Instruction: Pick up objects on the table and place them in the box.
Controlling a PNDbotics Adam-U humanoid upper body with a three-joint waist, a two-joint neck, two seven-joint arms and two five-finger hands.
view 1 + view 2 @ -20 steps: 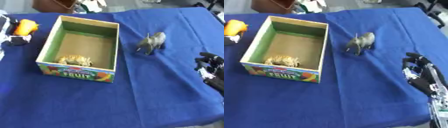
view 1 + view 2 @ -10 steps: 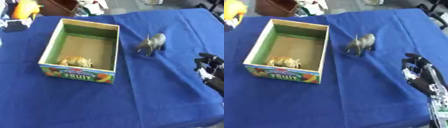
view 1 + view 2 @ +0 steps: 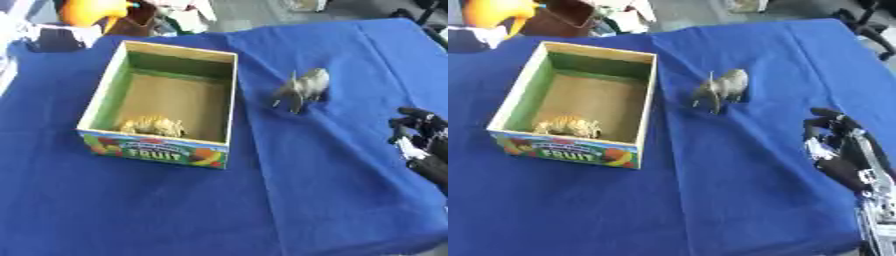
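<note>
While the box (image 3: 163,102) sits open on the blue-covered tabletop (image 3: 157,210), toward our left side, we see one tan, striped animal figure (image 3: 153,126) already lying on its brown floor near the front wall, which carries fruit pictures and the word FRUIT. Well apart from the box, to its right, a grey elephant figure (image 3: 302,88) stands upright on the cloth, touched by nothing. At the far left corner our left robot hand (image 3: 479,35) is raised above the edge of the tabletop with an orange object (image 3: 492,11); the hand is blurred there, so we cannot tell how its fingers are set round the object, and we can make out only the object's colour and rounded shape. It hangs behind and to the left of the box, not over the opening. Our right robot hand (image 3: 840,152) is held low at the right edge, palm sideways above the cloth, its dark fingers (image 3: 826,121) relaxed and a little bent, grasping nothing, well short of the elephant. Beyond the far edge of the tabletop some brown and white clutter (image 3: 166,15) shows indistinctly.
</note>
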